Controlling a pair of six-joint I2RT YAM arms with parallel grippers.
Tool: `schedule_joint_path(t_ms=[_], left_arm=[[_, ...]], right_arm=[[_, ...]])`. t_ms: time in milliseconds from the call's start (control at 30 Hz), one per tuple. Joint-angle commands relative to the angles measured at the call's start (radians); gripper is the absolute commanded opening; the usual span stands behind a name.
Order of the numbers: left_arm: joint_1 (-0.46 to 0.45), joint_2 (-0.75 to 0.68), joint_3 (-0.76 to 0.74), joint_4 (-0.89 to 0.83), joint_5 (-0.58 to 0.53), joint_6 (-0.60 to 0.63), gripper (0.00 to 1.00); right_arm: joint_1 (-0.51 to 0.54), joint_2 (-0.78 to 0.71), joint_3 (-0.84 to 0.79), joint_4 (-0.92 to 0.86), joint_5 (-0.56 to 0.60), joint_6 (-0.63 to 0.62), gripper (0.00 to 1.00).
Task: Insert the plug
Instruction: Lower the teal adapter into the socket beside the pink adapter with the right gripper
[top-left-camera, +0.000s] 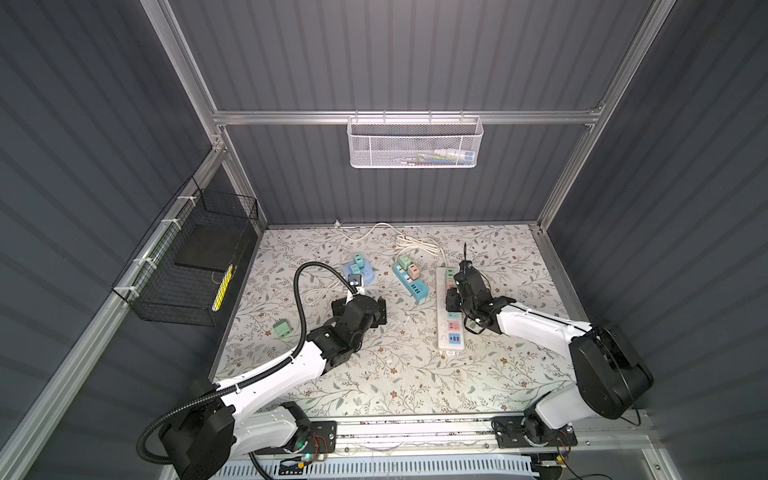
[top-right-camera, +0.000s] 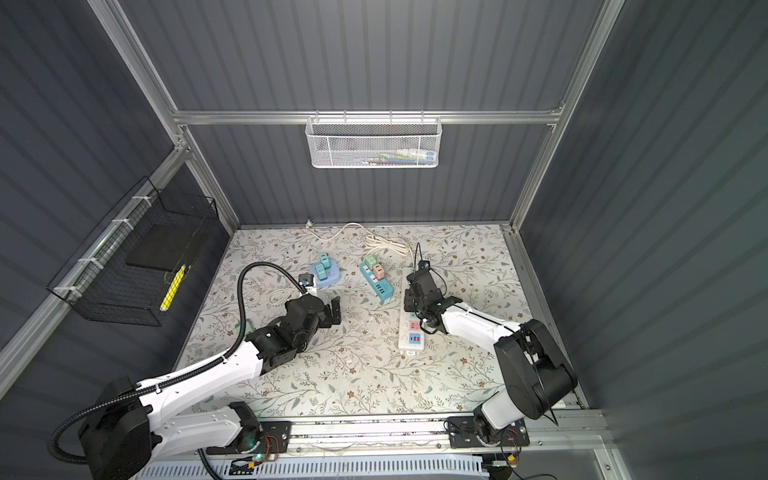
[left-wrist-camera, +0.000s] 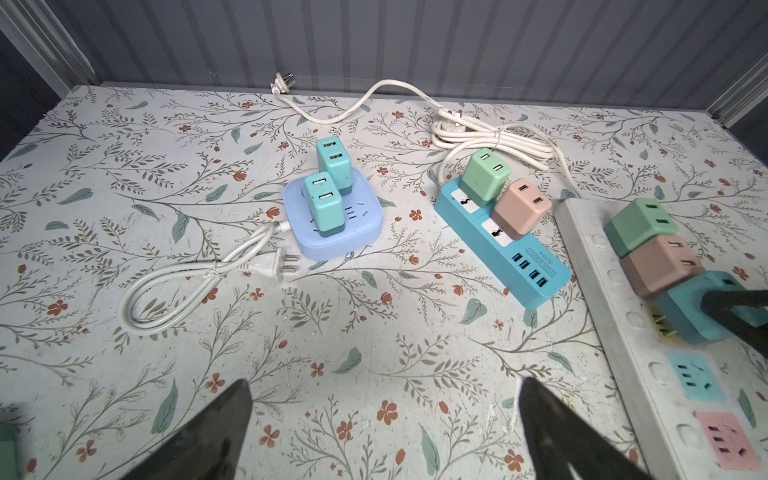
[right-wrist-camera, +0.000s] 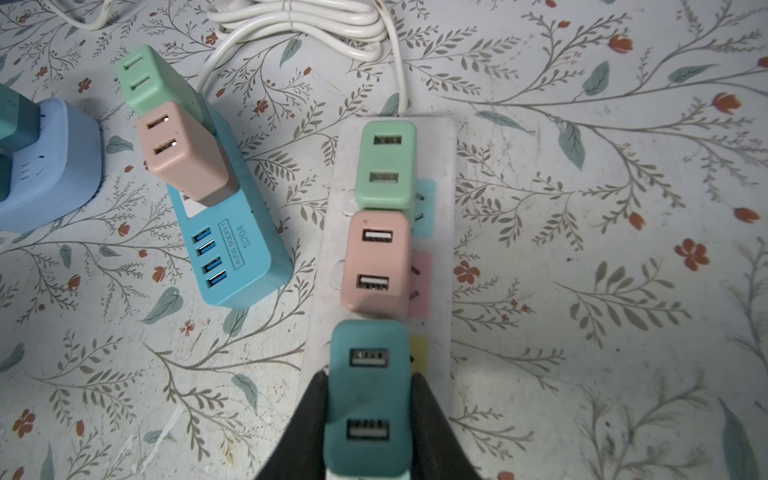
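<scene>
Three plugs along strip (right-wrist-camera: 438, 141): clamping teal plug (right-wrist-camera: 368, 395) on both sides with right gripper (right-wrist-camera: 370, 380), in line after green plug (right-wrist-camera: 386, 164) and pink plug (right-wrist-camera: 376, 262), just beside the pink one. Holding teal plug tilted over yellow socket (right-wrist-camera: 417, 349), with prongs (left-wrist-camera: 660, 326) partly showing above it. Hovering left gripper (left-wrist-camera: 384, 386) over bare table (left-wrist-camera: 374, 324), jaws spread wide and gripping nothing, between hub (left-wrist-camera: 365, 224) and strip. Leaving loose plug (top-left-camera: 282, 329) lying on table beside left arm.
</scene>
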Motion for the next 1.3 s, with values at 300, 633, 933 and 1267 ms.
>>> schedule_joint_path(t_ms=[300, 633, 933, 1267], left_arm=[[0.011, -0.035, 0.012, -0.012, -0.025, -0.002, 1.00], [0.013, -0.031, 0.018, -0.019, -0.020, -0.002, 1.00], [0.015, -0.051, 0.008, -0.023, -0.027, 0.001, 1.00], [0.016, -0.059, -0.002, -0.010, -0.023, -0.008, 1.00]], right_arm=[[0.021, 0.032, 0.006, -0.086, 0.063, -0.010, 0.18], [0.024, 0.100, 0.041, -0.094, 0.025, 0.004, 0.18], [0.039, 0.075, 0.000, -0.072, 0.045, 0.019, 0.17], [-0.007, -0.104, -0.019, -0.040, -0.002, 0.018, 0.17]])
